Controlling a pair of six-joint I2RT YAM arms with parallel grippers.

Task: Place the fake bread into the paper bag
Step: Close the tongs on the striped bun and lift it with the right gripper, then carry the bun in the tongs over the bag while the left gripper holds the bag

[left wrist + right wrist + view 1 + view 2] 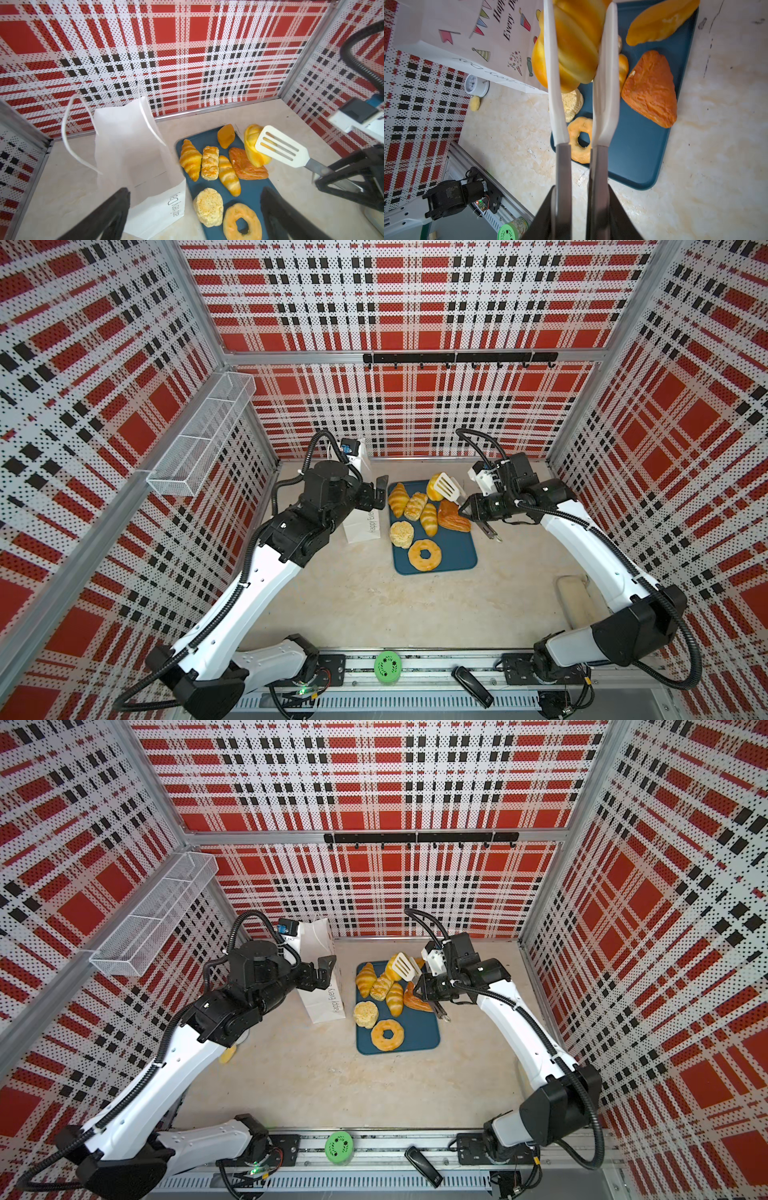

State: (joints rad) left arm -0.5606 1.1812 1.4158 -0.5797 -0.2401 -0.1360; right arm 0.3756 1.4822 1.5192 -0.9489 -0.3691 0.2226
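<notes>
The right gripper (581, 187) has its fingers (546, 218) pressed on the 2 metal handles of a pair of white tongs (556, 93). Out past those fingers, the 2 tong blades pinch 1 striped yellow loaf (577, 47) between them. The blue tray (457, 547) lies below the loaf. So the step in hand is the carry: 1 piece of the fake bread (415, 510) is picked up and has to go to the paper bag (363, 522).

The left gripper (195, 190) has its fingers (116, 212) spread wide and holds nothing. The bag stands just beyond 1 of its fingers, and the tray lies beyond the other. From above, the finger by the bag looks very close to the bag's top edge, but I cannot tell if it touches.

7 more pieces lie on the tray, under and beside the tong blades: 2 croissants (190, 159), a flaky loaf (210, 163), a red-brown triangle (652, 87), a crumbly bun (208, 207), a ring doughnut (242, 221) and 1 orange piece (226, 136).

Next, I think the right arm has to swing the tongs across the tray until the loaf is over the bag's mouth, then loosen its fingers so the loaf drops in. A paper bag is light and tips easily, so the left fingers may need to steady it and hold its mouth open.
</notes>
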